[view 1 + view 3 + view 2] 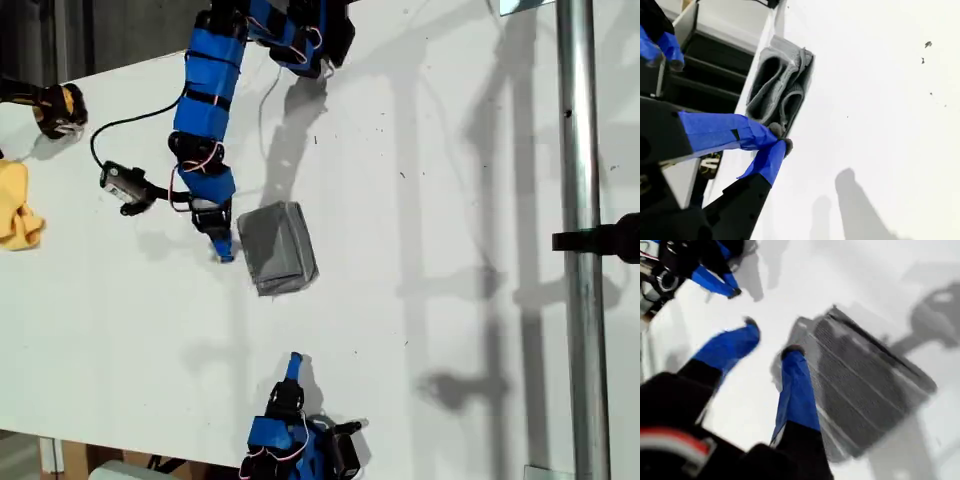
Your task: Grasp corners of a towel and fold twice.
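Towel (277, 248) lay folded into a small grey striped packet near the middle of the white worktop (450, 200), its layered folds showing in the second wrist view (780, 90). My first end effector (772, 337) was well above the worktop beside the packet with its blue fingers spread and nothing between them; in the exterior view it sat at the packet's left (222, 245). My second end effector (780, 140) was well apart from the cloth, near the exterior view's bottom edge (294, 362), its tips pressed together and holding nothing. A yellow cloth (18, 205) lay at the exterior view's left edge.
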Tool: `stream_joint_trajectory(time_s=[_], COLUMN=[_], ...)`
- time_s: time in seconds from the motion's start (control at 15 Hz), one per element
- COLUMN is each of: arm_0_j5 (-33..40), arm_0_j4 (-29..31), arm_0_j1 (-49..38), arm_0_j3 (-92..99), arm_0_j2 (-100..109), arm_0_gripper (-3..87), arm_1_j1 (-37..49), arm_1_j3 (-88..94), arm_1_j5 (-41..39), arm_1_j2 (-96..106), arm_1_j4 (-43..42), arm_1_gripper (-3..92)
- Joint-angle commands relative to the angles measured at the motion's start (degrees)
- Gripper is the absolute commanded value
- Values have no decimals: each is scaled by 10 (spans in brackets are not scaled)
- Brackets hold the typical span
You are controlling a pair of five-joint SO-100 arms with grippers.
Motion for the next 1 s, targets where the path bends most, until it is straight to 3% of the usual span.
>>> stream_joint_trajectory(time_s=[0.0,0.2,0.47,0.53,0.6,0.73,0.8,0.87,0.93], arm_0_j5=[-13,7,-11,-26,-74,-105,-119,-124,-47], arm_0_j4=[0,-21,-18,3,41,33,51,109,108], arm_0_j1=[-2,5,40,47,46,69,59,50,55], arm_0_j3=[-1,0,4,4,4,4,4,4,4], arm_0_j2=[3,3,3,3,3,3,3,-5,2], arm_0_gripper=[-13,-13,-12,-12,-12,-12,-9,-12,-11], arm_1_j1=[15,-11,-120,-147,-166,-165,-158,-156,-151], arm_1_j3=[19,250,633,700,749,757,758,759,757], arm_1_j5=[15,83,294,359,376,375,354,346,334], arm_1_j2=[150,396,793,904,973,968,969,969,969], arm_1_j4=[256,339,300,339,347,336,338,338,345], arm_1_gripper=[-2,-2,-2,-2,-2,2,84,122,122])
